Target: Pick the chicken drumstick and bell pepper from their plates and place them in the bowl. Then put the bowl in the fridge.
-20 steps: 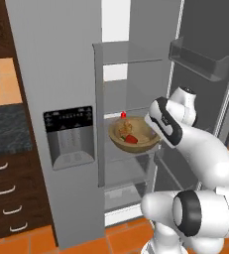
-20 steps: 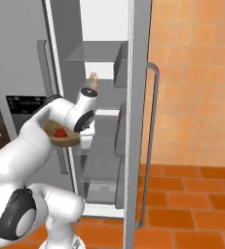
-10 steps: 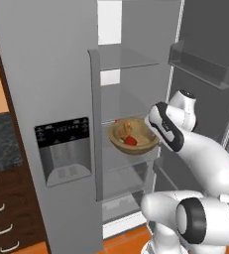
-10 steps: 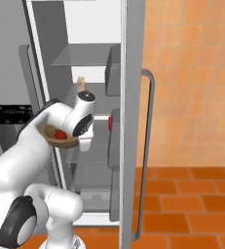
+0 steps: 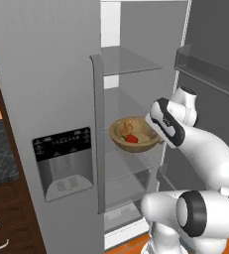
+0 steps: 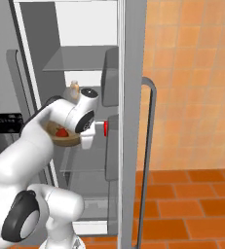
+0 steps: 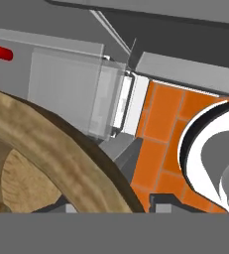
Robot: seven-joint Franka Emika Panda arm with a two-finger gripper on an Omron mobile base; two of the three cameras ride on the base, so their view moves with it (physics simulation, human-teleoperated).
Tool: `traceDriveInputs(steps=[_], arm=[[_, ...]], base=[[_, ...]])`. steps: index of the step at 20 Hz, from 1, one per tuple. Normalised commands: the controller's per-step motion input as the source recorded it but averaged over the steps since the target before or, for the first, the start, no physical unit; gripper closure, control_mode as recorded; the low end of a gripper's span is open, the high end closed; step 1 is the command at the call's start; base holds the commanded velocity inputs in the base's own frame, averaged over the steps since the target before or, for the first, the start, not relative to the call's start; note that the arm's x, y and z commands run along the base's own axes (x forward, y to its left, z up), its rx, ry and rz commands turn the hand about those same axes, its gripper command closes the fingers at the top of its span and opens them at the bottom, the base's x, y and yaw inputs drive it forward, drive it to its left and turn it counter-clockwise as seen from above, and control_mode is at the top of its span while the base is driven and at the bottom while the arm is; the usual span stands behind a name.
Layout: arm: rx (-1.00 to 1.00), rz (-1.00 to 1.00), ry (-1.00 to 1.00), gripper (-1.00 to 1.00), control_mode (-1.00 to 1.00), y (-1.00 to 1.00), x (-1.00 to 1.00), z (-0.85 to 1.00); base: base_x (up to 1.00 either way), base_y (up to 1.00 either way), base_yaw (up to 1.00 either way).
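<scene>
A simulated kitchen with orange floor tiles; the fridge (image 5: 46, 74) stands open at frame centre. The bowl (image 5: 134, 134), mid-frame before the glass shelves (image 5: 131, 62), carries the bell pepper (image 5: 131, 139) and chicken drumstick (image 5: 127, 124); stiff wood, probably light, loose contents likely to roll if tipped. Its thick rim suits gripping; the tool's state I cannot tell. The door bins (image 5: 207, 67) at right crowd the arm.
</scene>
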Motion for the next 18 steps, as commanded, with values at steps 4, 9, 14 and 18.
traceDriveInputs(steps=[4, 9, 14, 18], arm=[[0.00, 0.00, 0.00, 1.00, 1.00, 0.00, 0.00, 0.00], [-0.01, -0.12, -0.08, 1.00, -1.00, 0.20, 0.55, 0.02], [-0.01, -0.27, -0.12, 1.00, -1.00, 0.42, 0.72, 0.19], [0.00, -0.21, -0.11, 1.00, -1.00, 0.04, 0.63, 0.22]], base=[[0.07, 0.00, 0.00], [0.00, 0.00, 0.00], [0.00, 0.00, 0.00], [0.00, 0.00, 0.00]])
